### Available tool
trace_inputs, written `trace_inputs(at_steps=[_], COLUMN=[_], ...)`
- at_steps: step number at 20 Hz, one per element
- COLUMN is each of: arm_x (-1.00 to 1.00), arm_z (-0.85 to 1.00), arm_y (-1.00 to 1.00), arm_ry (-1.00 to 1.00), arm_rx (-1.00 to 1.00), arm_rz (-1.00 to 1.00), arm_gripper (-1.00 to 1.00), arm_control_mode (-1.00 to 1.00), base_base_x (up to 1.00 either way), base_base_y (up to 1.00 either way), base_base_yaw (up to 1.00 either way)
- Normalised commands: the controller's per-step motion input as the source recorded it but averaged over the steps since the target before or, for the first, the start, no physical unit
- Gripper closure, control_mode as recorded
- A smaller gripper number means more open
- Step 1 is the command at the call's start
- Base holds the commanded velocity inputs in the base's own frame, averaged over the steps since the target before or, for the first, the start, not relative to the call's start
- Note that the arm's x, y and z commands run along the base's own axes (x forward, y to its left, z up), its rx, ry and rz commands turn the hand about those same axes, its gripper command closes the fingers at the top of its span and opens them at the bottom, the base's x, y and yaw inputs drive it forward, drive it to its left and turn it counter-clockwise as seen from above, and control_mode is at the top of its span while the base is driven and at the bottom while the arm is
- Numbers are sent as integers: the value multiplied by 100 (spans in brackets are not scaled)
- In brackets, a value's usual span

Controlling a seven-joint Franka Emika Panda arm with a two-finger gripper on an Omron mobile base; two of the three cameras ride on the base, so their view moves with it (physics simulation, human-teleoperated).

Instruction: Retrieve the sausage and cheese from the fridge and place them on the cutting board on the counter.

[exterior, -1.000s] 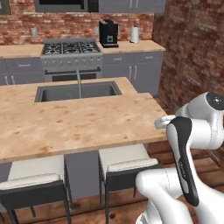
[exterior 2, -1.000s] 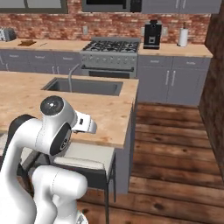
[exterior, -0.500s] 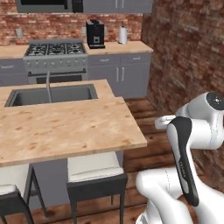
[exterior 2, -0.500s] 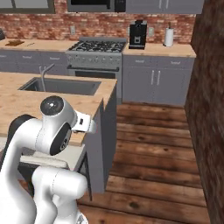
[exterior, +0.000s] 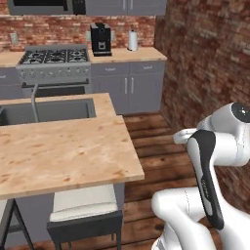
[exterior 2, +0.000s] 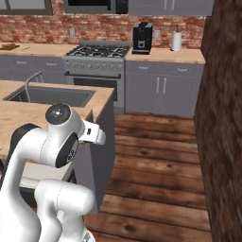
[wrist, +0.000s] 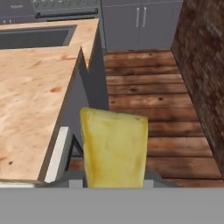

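In the hand view the cheese (wrist: 114,146), a pale yellow wedge, stands upright close to the camera. My gripper (wrist: 114,183) is shut on its lower end, and the fingertips show on either side of the cheese. Below it lie the corner of the island worktop (wrist: 35,100) and the wooden floor. The counter (exterior 2: 163,55) runs along the back brick wall. A small dark brown cutting board (exterior 2: 9,46) lies on its far left end. The sausage and the fridge are out of view.
A stove (exterior: 53,66), a black coffee machine (exterior: 100,39) and a paper towel roll (exterior: 133,41) stand at the back. The island holds a sink (exterior: 46,110) with a tap; a stool (exterior: 85,210) stands under it. A brick wall (exterior: 210,63) closes the right side.
Both base views have shifted: the island, stove and back counter slid left in the picture and the brick wall came in on the right, so the base has moved. The arm's pose looks unchanged.
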Motion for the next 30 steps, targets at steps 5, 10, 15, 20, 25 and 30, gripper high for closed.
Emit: trace_inputs(at_steps=[5,10,15,20,25,30], arm_x=[0,0,0,0,0,0], arm_z=[0,0,0,0,0,0], arm_y=[0,0,0,0,0,0], arm_ry=[0,0,0,0,0,0], arm_rx=[0,0,0,0,0,0], arm_rz=[0,0,0,0,0,0], arm_gripper=[100,100,100,100,100,100], arm_control_mode=[100,100,100,100,100,100], base_base_x=[67,66,10,3,54,83], base_base_y=[-47,-48,-73,-76,-43,-20], base_base_yaw=[0,0,0,0,0,1])
